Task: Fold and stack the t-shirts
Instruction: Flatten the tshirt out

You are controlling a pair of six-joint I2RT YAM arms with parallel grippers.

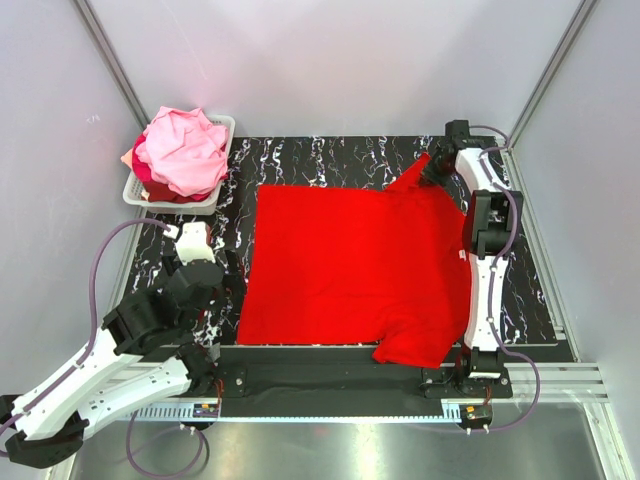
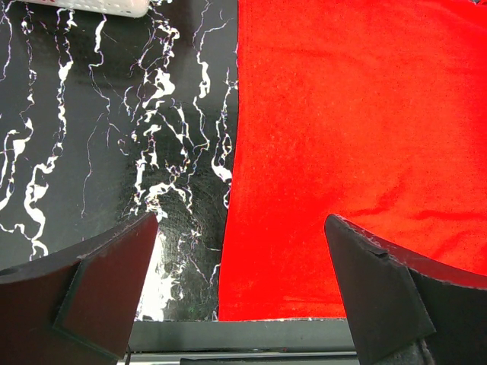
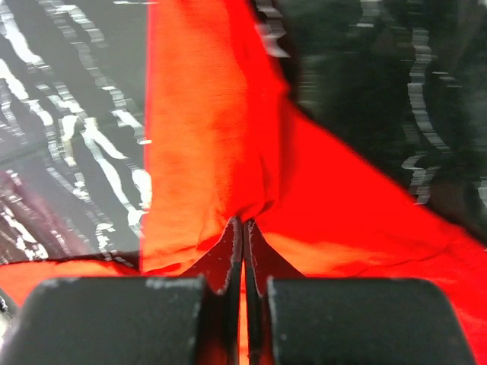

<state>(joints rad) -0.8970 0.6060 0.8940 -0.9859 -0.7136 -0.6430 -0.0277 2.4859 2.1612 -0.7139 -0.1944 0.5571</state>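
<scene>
A bright red t-shirt (image 1: 350,265) lies spread flat on the black marbled mat (image 1: 330,160), its sleeves at the right. At the far right, my right gripper (image 1: 432,170) is shut on the far sleeve. In the right wrist view the gripper (image 3: 245,222) pinches a raised fold of the red cloth (image 3: 205,137). My left gripper (image 1: 215,270) hangs open over the mat at the shirt's near left corner. From the left wrist, that gripper (image 2: 242,220) straddles the red shirt's (image 2: 358,137) left edge with nothing held. More t-shirts, pink and peach (image 1: 185,150), are heaped in the basket.
A white slotted basket (image 1: 140,190) stands at the back left, its edge (image 2: 99,6) showing in the left wrist view. A grey rail (image 1: 320,365) borders the mat's near side. Cage posts and grey walls close in the sides.
</scene>
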